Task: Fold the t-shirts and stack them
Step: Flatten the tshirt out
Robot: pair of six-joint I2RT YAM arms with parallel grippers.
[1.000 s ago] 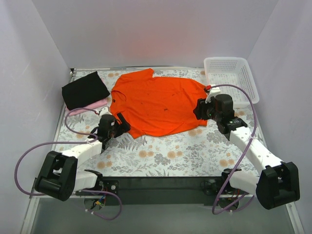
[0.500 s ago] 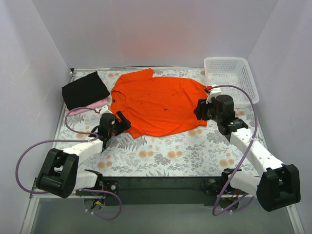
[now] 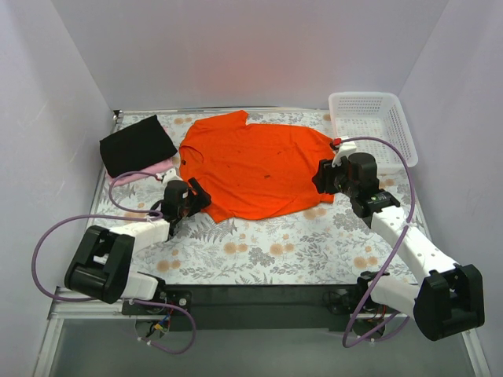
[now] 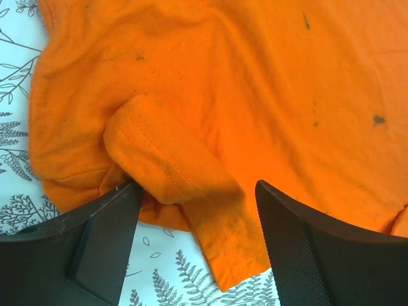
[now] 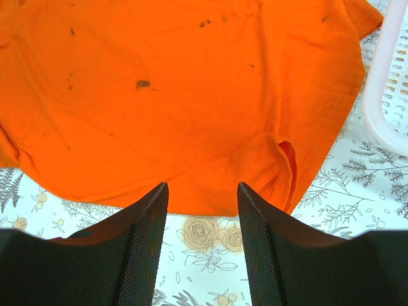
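Orange t-shirt (image 3: 255, 169): spread nearly flat on the floral table (image 3: 267, 243), mid-table and slightly toward the far side. I read its long axis as running left to right. It is the only shirt not yet folded.
White mesh basket (image 3: 364, 95): far right corner, just beside the orange shirt's right edge. It takes no part in this step.
Black t-shirt (image 3: 135, 145): folded at the far left, lying on top of the pink one.
Pink t-shirt (image 3: 153, 170): only a sliver shows under the black shirt's near edge.
Left gripper (image 3: 192, 200): at the shirt's near-left corner, down at cloth level. In the wrist view its jaws stand apart on either side of cloth, not clamped. I count it released.
Right gripper (image 3: 322, 177): at the near-right edge of the shirt. Its jaws are parted and nothing lies between them; the hem sits just beyond the fingertips.
Stitched flap (image 4: 169, 169): a doubled-over corner of orange cloth, possibly a sleeve. It lies between the left fingers, touching the left one and clear of the right.
Deciding relation: the shirt lies just beyond the right claw, toward the far wall, but its near-left corner is between the left jaws. The left arm is nearer the flap, the right arm nearer the opposite corner. I judge the next move to be a pinch on each near corner, the left first.
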